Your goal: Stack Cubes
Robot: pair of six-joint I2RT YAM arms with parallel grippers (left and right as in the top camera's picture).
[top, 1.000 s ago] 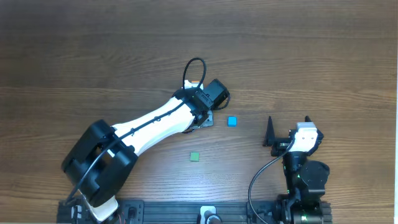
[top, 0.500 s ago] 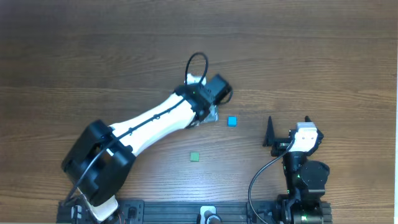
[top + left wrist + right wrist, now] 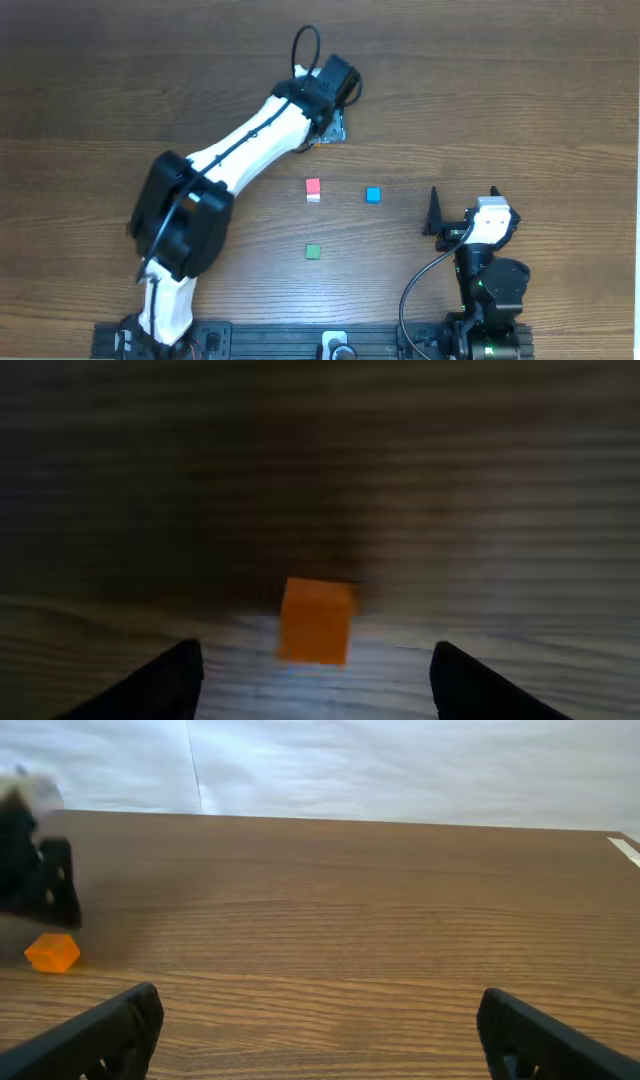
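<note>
The wooden table (image 3: 520,80) held a red cube (image 3: 313,187), blue cube (image 3: 373,195) and green cube (image 3: 313,252) apart mid-frame, seemingly the red one stacked on a white one. My left gripper (image 3: 315,648) hung spread over the orange cube; my right gripper (image 3: 320,993), lower right, was spread too.

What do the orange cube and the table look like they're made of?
Orange cube: probably plastic or painted wood, matte; uniform colour, crisp edges, no visible grain.
Table: wood or wood-look laminate, low sheen; long brown grain streaks run across it.
</note>
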